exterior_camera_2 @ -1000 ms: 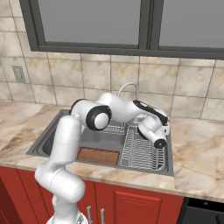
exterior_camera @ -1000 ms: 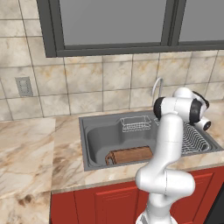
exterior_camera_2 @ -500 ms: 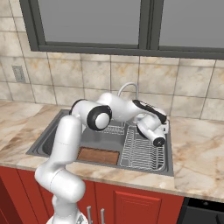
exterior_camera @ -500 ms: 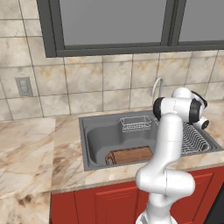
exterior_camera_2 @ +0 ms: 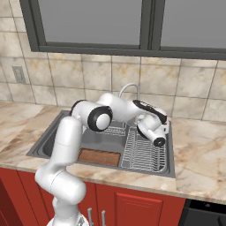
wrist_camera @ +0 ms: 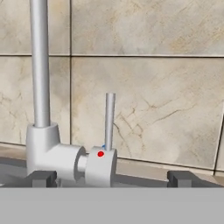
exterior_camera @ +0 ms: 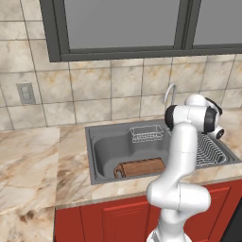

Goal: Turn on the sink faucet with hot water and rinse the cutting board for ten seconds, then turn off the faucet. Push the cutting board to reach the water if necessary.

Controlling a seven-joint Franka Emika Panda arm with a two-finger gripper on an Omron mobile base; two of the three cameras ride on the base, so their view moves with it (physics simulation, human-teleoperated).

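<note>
Claw (wrist_camera: 110, 177), tips spread wide and holding nothing, faces upright lever (wrist_camera: 109, 122) of sink faucet (wrist_camera: 40, 83); cutting board (exterior_camera: 140, 168) lies dry at sink (exterior_camera: 97, 177) front; risk: tips straddle lever, wrong-side push yields cold.

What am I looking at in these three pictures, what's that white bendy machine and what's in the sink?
The white machine is a robot arm in a rendered kitchen. Two pictures come from cameras behind it, left and right; the third from a camera on its hand. Its gripper is open, holds nothing, and faces the sink faucet, whose upright lever handle stands between the two dark fingertips. No water is seen running. A reddish-brown cutting board lies at the front of the dark grey sink. A small wire basket sits at the back, and a wire dish rack lies on the right.
</note>
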